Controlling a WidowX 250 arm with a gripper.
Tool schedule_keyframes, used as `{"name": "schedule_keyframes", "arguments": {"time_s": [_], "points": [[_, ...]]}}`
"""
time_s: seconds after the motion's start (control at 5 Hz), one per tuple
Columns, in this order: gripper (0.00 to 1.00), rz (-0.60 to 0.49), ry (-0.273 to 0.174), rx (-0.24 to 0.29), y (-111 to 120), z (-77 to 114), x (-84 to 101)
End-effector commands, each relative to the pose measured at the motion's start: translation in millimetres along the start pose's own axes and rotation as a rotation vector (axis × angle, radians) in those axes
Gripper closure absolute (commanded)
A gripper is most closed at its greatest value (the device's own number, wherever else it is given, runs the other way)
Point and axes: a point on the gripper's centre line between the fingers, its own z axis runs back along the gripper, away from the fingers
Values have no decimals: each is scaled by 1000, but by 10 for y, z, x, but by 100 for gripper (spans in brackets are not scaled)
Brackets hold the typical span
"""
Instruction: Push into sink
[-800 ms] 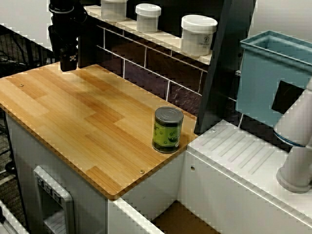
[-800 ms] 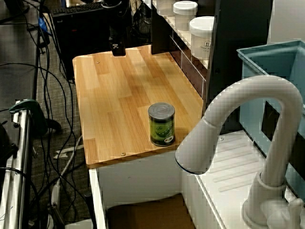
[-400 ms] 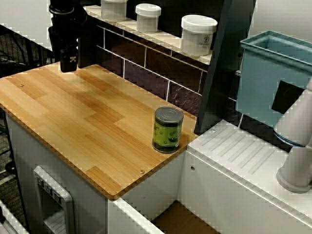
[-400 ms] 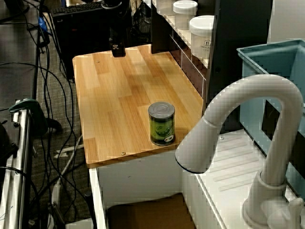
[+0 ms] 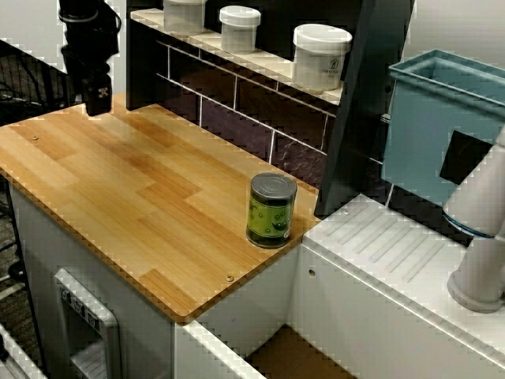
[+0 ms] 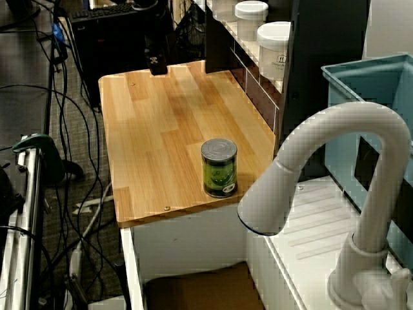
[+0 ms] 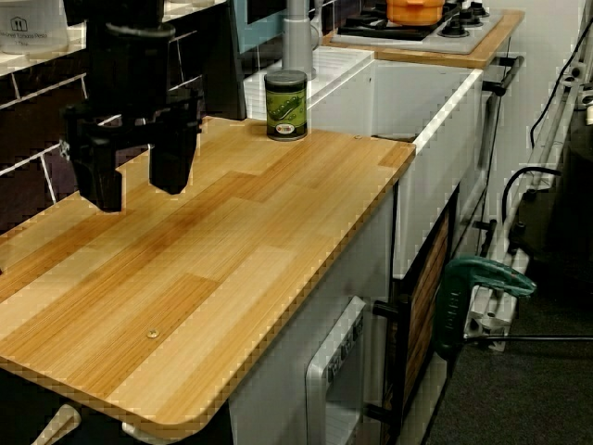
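Note:
A green can (image 5: pixel 272 210) with a silver lid stands upright near the wooden counter's corner closest to the sink (image 5: pixel 293 355). In the view from over the tap, the can (image 6: pixel 219 168) sits just above the sink's brown bottom (image 6: pixel 193 287). In the view from the counter's far end, the can (image 7: pixel 285 105) is at the back, with the sink's white rim (image 7: pixel 445 100) to its right. My black gripper (image 7: pixel 136 181) hangs open over the counter's opposite end, far from the can, with nothing between its fingers. It also shows as the gripper (image 5: pixel 97 99) and the gripper (image 6: pixel 156 64) in the other views.
A white ribbed draining surface (image 5: pixel 394 245) and a white tap (image 6: pixel 348 168) lie beside the sink. A light blue tub (image 5: pixel 442 126) stands behind them. White jars (image 5: pixel 320 55) line the shelf along the dark tiled wall. A stove with an orange pot (image 7: pixel 415 9) is beyond the sink.
My gripper has shifted a little farther from the can, toward the counter's far end. The can has not moved.

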Motion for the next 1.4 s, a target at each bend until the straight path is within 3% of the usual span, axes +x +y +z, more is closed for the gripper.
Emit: {"name": "schedule_keyframes", "arguments": {"time_s": [0.0, 0.4, 1.2], "points": [[0, -31, -23, 24, -54, 22, 204], [0, -26, -44, 21, -385, 21, 431], [0, -37, -72, 24, -883, 38, 610]]}}
